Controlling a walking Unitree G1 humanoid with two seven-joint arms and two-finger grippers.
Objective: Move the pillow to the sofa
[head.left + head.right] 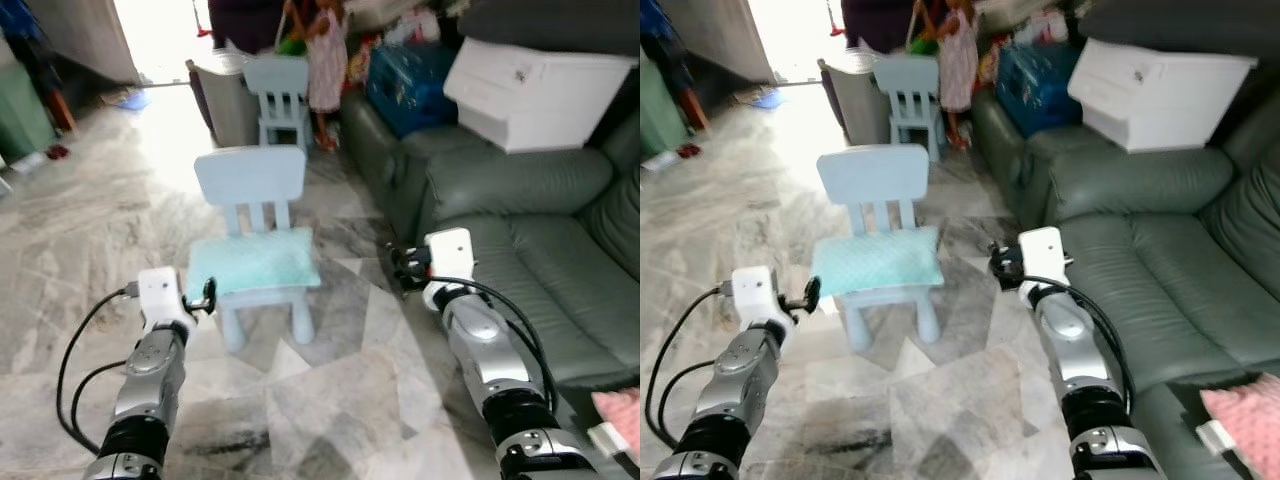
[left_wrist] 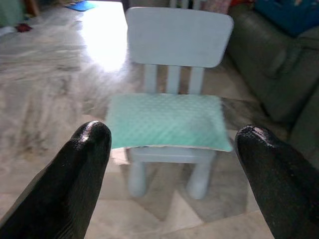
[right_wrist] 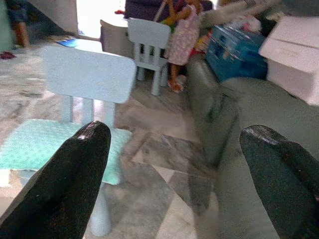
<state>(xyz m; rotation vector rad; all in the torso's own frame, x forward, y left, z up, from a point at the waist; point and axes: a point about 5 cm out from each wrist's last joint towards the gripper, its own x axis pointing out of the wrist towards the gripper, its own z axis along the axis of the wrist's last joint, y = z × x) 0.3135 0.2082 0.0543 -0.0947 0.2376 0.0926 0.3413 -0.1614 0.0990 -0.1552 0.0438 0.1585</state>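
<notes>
A mint-green pillow (image 1: 252,262) lies flat on the seat of a small light-blue chair (image 1: 250,178) standing on the marble floor. The dark green leather sofa (image 1: 540,240) runs along the right. My left gripper (image 2: 172,149) is open, held in front of the chair with the pillow (image 2: 167,121) framed between its fingers. My right gripper (image 3: 174,149) is open too, raised between the chair and the sofa's front edge, to the right of the pillow (image 3: 45,149). Neither gripper touches the pillow.
A white box (image 1: 540,90) and blue bags (image 1: 410,85) crowd the far sofa seats. A second small blue chair (image 1: 280,100) stands behind, with a person (image 1: 325,55) beside it. A pink cushion (image 1: 1245,415) lies on the sofa at the near right.
</notes>
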